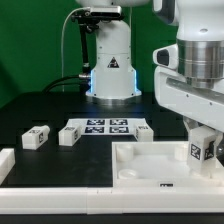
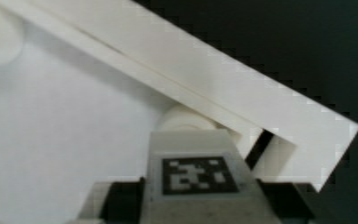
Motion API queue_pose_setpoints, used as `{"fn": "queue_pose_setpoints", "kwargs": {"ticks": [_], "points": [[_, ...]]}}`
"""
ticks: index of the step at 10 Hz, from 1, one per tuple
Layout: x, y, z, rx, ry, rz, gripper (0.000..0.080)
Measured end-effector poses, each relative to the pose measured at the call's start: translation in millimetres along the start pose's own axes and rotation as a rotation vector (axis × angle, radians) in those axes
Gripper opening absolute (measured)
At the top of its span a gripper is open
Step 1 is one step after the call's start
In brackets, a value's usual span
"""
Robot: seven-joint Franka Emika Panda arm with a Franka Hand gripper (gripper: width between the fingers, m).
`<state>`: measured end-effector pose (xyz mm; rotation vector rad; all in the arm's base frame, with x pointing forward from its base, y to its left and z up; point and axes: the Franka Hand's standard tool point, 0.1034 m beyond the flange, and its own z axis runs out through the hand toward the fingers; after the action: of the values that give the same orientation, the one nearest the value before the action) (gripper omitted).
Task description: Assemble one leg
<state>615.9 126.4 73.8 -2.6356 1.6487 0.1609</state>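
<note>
My gripper (image 1: 203,148) is shut on the leg (image 1: 199,151), a small white block with a black-and-white tag on the face toward the camera. It holds the leg upright over the corner of the white panel (image 1: 150,162) at the exterior view's right, low and close to the panel. Whether the leg touches the panel cannot be told. In the wrist view the leg (image 2: 195,165) sits between my gripper's (image 2: 197,203) dark fingers (image 2: 130,202), its tip at the panel's raised rim (image 2: 229,85).
Three more small white legs lie on the dark table: two at the exterior view's left (image 1: 35,138) (image 1: 68,134) and one behind the panel (image 1: 143,130). The marker board (image 1: 105,126) lies between them. A white rail (image 1: 60,200) runs along the front. The robot base (image 1: 110,65) stands behind.
</note>
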Motion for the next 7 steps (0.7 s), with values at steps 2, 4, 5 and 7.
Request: {"fn": "queue_pose_setpoints", "kwargs": {"ticks": [2, 4, 5, 7], "points": [[0.2, -0.8, -0.1, 0.006, 0.001, -0.094, 0.048], [2.1, -1.4, 0.4, 0.019, 0.007, -0.228, 0.0638], [2.6, -0.9, 0.7, 0.017, 0.01, -0.375, 0.0638], [1.6, -0.6, 1.0, 0.014, 0.01, -0.672, 0.0647]]}}
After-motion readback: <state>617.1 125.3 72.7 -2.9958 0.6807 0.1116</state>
